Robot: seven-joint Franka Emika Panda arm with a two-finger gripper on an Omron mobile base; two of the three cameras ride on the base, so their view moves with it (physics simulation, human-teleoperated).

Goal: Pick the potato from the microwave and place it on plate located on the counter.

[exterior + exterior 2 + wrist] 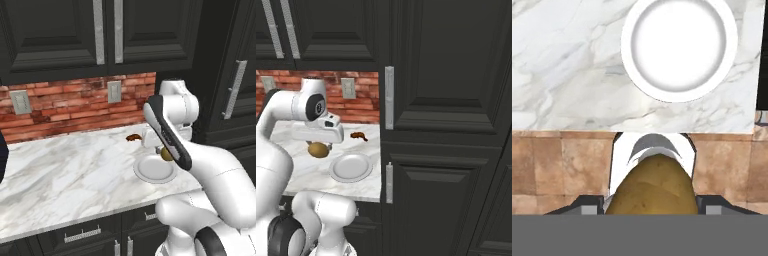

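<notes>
The veined marble counter [60, 165] stretches smooth and pale below a rough red brick backsplash [70, 107]. Taking the round, shallow white plate [351, 167] with its raised rim as landmark: the gripper [320, 145] hangs in front of the counter just left of the plate in the right base view, closed around the oval, golden-brown, matte potato [318, 149]. Behind the plate, near the brick wall, lies a small dark-brown curved scrap [358, 135]. To the plate's right rise dark panelled cabinet doors [446, 100] with a silver bar handle [389, 97]
</notes>
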